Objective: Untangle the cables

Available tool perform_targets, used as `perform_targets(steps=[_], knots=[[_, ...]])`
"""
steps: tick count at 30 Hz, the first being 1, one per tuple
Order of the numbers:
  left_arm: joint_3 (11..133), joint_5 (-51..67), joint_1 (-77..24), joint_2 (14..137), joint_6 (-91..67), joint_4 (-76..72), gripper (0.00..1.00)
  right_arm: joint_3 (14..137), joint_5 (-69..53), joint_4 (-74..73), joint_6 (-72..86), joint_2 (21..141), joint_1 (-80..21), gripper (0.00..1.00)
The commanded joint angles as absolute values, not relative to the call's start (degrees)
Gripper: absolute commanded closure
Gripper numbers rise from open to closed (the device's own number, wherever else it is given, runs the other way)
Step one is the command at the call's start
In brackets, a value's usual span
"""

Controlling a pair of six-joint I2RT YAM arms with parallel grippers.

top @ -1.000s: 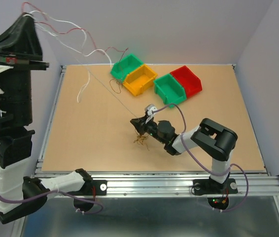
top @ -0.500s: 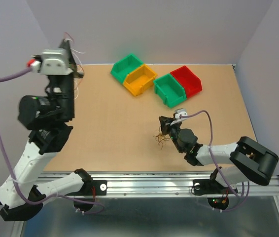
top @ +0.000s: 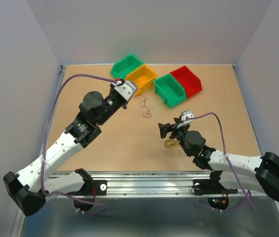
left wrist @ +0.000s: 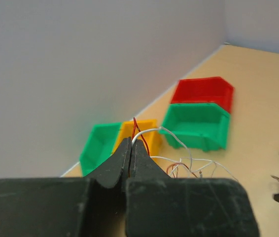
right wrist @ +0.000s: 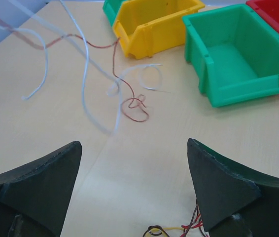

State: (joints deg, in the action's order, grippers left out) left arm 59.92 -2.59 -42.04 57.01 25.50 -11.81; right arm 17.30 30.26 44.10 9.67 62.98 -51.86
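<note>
so, nearest the arm bases, a small tangle [top: 172, 145] of yellow, red and dark cables sits on the table [top: 218, 113], right under the right gripper [right wrist: 133, 148]. that gripper's jaws are spread wide and have hold of nothing. in the right wrist view the tangle only peeks in at the bottom edge, between the two fingers [right wrist: 41, 182].

a bit further out, loose strands [right wrist: 135, 109] in red and white curl over the board, with one red loop lying flat. they're near the tangle but apart from it. some of the white ones are pretty blurry, so i can't count them.

those strands run up to the left gripper [left wrist: 131, 148], whose jaws are pinched fully together on a red wire and a white one. it holds them close in front of the yellow bin [top: 140, 79].

past that, toward the far side of the table, four bins sit in a loose row. a green bin [top: 126, 66] touches the yellow one. then comes a second green bin [top: 170, 90], which touches the red bin [top: 186, 80] at the right end. the left wrist cam also catches the right gripper's dark fingertips at its right edge, with the tangle between them.
</note>
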Motion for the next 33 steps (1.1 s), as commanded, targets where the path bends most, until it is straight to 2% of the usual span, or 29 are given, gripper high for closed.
perform_targets(steps=[1,4,10,15,19,20,22,33], knots=[[59.5,17.56,-42.45,59.84,23.03,-10.82,1.0,17.93,26.98,42.28,9.23,61.35,-52.21,0.07],[59.68,22.75,-43.5,63.89,25.48,-7.3,1.0,17.4,27.59,42.36,9.75,60.38,-52.21,0.05],[55.64,24.17,-44.21,65.92,26.63,-9.67,1.0,16.44,29.97,42.54,12.48,58.8,-52.21,0.0],[55.63,24.0,-44.47,68.38,27.16,-9.41,1.0,15.47,24.11,43.24,10.82,57.13,-52.21,0.01],[55.81,25.92,-44.47,68.38,27.6,-8.53,1.0,14.42,20.92,45.7,9.32,57.83,-52.21,0.17],[55.72,26.45,-44.47,68.03,27.68,-8.35,1.0,14.24,21.0,47.1,9.23,58.09,-52.21,0.26],[55.72,28.11,-44.47,67.94,28.04,-7.83,1.0,13.71,20.75,48.6,9.23,59.14,-52.21,0.34],[55.2,34.0,-44.56,65.83,28.83,-6.42,1.0,16.08,18.9,51.85,9.23,65.56,-52.21,0.36]])
